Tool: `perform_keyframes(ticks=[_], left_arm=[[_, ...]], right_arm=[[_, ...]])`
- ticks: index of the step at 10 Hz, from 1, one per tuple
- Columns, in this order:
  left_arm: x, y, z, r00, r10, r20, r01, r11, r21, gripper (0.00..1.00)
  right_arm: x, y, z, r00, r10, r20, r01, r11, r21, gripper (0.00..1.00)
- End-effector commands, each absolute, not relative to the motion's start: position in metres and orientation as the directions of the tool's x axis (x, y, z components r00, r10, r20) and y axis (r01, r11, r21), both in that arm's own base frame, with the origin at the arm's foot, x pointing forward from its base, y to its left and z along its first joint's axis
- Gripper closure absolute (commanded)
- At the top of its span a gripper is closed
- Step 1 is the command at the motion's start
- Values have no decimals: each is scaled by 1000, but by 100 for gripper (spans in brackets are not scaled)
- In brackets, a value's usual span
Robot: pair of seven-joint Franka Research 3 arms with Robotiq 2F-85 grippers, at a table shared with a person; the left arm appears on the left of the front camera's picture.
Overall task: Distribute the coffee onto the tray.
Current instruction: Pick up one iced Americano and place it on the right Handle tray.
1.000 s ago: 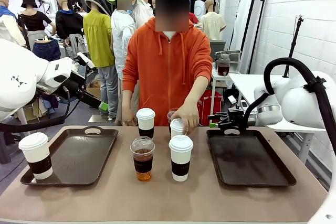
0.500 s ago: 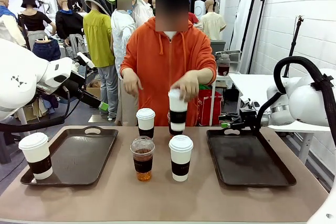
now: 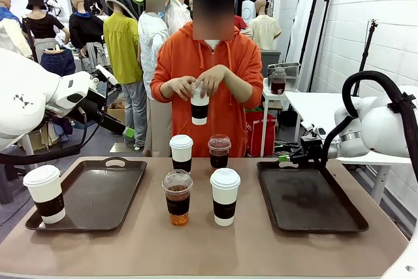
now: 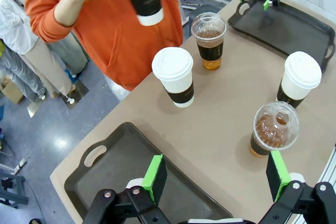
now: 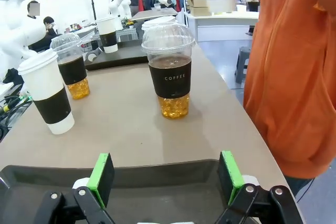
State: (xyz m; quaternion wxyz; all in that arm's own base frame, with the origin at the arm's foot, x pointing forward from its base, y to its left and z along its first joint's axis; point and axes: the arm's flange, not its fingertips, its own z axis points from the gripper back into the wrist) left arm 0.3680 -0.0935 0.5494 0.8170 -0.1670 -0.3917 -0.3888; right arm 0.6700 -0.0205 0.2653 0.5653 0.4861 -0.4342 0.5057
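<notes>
At the lower left of the front view, one white banded cup (image 3: 44,194) stands on the near left corner of the left tray (image 3: 98,194). In the left wrist view, the left arm's fingers (image 4: 154,178) are spread wide with nothing between them, hanging over that tray's edge.

Four cups stand on the tabletop (image 3: 215,246) between the trays, in the middle of the frame. A white cup (image 3: 181,153) and a clear domed cup (image 3: 219,151) stand at the back. A second clear domed cup (image 3: 177,196) and another white cup (image 3: 225,196) stand in front.

Above them, at upper centre, a person in an orange hoodie holds a white cup (image 3: 200,104) in both hands (image 3: 183,87), off the tabletop.

At right lies the bare right tray (image 3: 307,200). The right arm's fingers (image 5: 101,178) are released and wide apart, empty, over its far left corner.
</notes>
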Motion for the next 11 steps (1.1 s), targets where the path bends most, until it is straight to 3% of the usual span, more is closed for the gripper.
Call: perform_keyframes(ticks=[1, 11], left_arm=[[369, -92, 547, 392, -498, 774, 768, 639, 23, 0], [369, -92, 547, 392, -498, 774, 768, 639, 23, 0]], right_arm=[[670, -21, 266, 111, 151, 982, -994, 17, 109, 0], [670, 24, 270, 129, 95, 987, -991, 34, 126, 0]])
